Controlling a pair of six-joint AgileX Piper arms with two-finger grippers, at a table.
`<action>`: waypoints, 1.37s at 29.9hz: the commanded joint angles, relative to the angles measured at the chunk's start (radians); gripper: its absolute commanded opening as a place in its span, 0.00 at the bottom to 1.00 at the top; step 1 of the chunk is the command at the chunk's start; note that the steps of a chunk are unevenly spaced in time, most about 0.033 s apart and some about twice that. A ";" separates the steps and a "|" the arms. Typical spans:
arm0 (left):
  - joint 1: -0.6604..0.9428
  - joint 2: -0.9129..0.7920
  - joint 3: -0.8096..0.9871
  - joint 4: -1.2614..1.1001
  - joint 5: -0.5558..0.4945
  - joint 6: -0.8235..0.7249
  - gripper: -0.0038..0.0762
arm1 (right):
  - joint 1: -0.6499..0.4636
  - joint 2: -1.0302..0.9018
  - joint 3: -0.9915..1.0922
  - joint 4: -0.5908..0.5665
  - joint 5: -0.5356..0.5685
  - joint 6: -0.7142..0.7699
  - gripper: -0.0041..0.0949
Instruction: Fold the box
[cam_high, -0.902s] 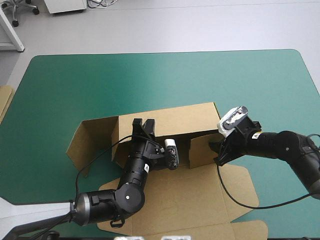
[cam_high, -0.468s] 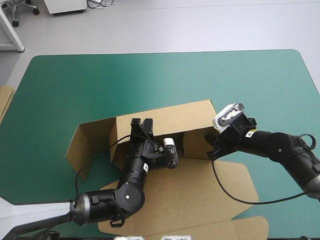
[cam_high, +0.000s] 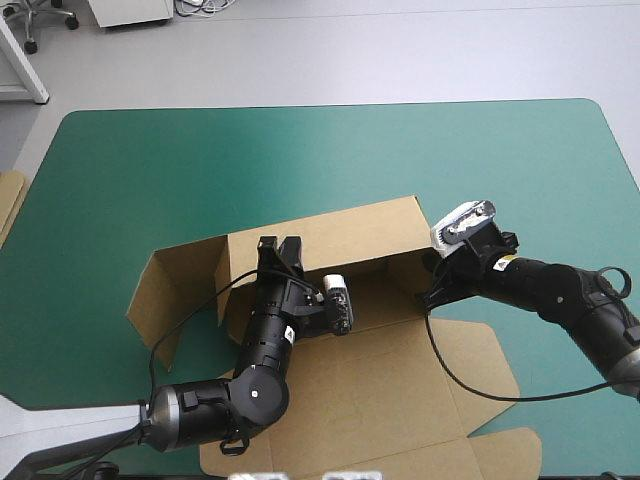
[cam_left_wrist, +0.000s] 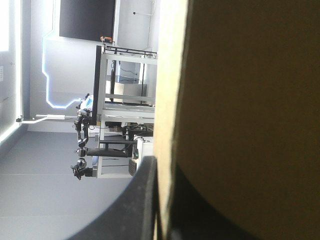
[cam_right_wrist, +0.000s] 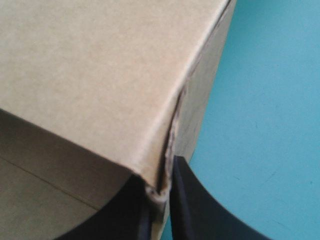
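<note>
Both grippers clamp the brown box (cam_high: 370, 385), lying lower centre in the high view: the left gripper (cam_high: 279, 248) on its raised back wall, the right gripper (cam_right_wrist: 161, 194) at that wall's right corner.

Teal-green cover (cam_high: 330, 150) over table; spare brown board edge (cam_high: 8, 205) at table's left edge

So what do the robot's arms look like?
The left arm and right arm are chunky black tubes with round joints. The left one has a silver ring, and both carry small white stickers. Their fingers are broad, black and curved like fins.
</note>
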 joint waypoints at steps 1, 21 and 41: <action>-0.005 -0.033 -0.027 0.147 -0.001 -0.015 0.04 | 0.024 -0.018 -0.032 0.045 -0.035 -0.022 0.04; -0.005 -0.033 -0.027 0.147 -0.003 -0.015 0.04 | 0.039 -0.016 0.048 0.040 -0.134 -0.033 0.56; -0.005 -0.033 -0.027 0.147 -0.040 -0.013 0.04 | 0.039 0.045 0.067 0.154 -0.166 -0.045 0.02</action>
